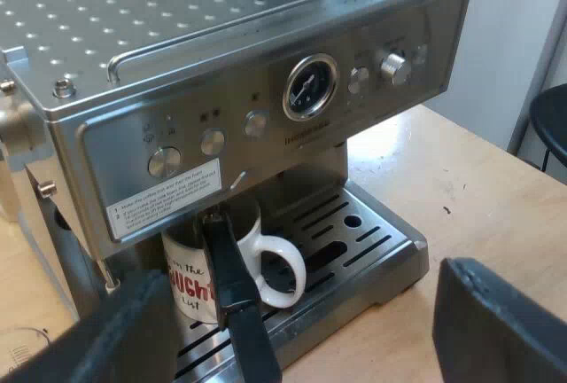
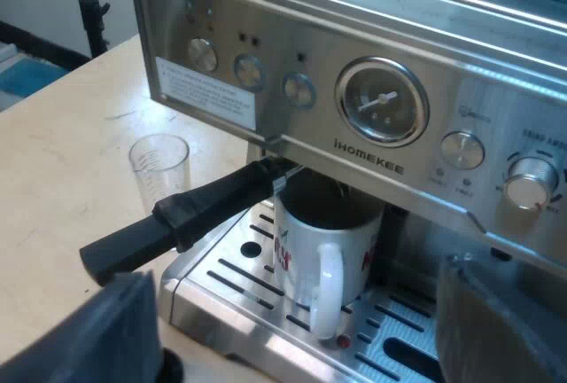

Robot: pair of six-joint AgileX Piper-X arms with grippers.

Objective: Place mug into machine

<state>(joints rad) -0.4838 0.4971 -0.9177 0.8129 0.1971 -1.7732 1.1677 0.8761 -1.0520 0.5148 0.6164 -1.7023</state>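
A white mug (image 1: 232, 268) with red lettering stands upright on the drip tray (image 1: 372, 246) of the espresso machine (image 1: 266, 90), under the brew head. The metal holder is locked into the machine's front, and its dark handle (image 1: 235, 299) juts out over the mug's rim. My left gripper (image 1: 306, 343) hangs open a short way out from the tray, with nothing between its fingers. In the right wrist view the mug (image 2: 319, 246) shows its handle toward the camera, the holder's handle (image 2: 182, 214) passes beside it, and my right gripper (image 2: 301, 347) is open and apart from the mug.
A measuring glass (image 2: 160, 167) stands on the wooden table (image 2: 62, 161) close to the machine, near the end of the holder's handle. The pressure gauge (image 2: 382, 102) and knobs sit above the mug. A dark seat (image 1: 551, 121) stands beyond the table's edge.
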